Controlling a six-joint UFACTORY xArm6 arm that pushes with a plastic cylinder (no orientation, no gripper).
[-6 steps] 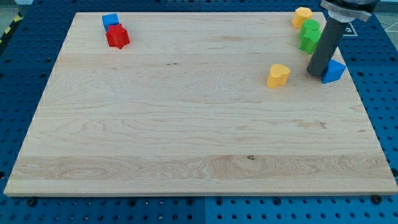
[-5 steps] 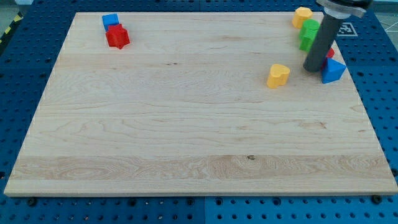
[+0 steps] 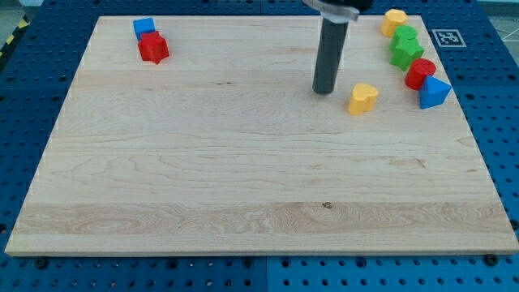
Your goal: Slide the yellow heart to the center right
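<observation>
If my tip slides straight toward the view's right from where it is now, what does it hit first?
Most likely the yellow heart, just right of and slightly below my tip. It may only clip the heart's upper edge; depth is hard to judge.

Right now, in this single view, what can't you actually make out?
- The arm above my tip: cut off by the view's top edge.
- The shape of the yellow block at the view's top right: too small to tell.
- Whether the red block touches the blue block: they overlap in this view.
- The far side of the yellow heart: hidden from this single view.
</observation>
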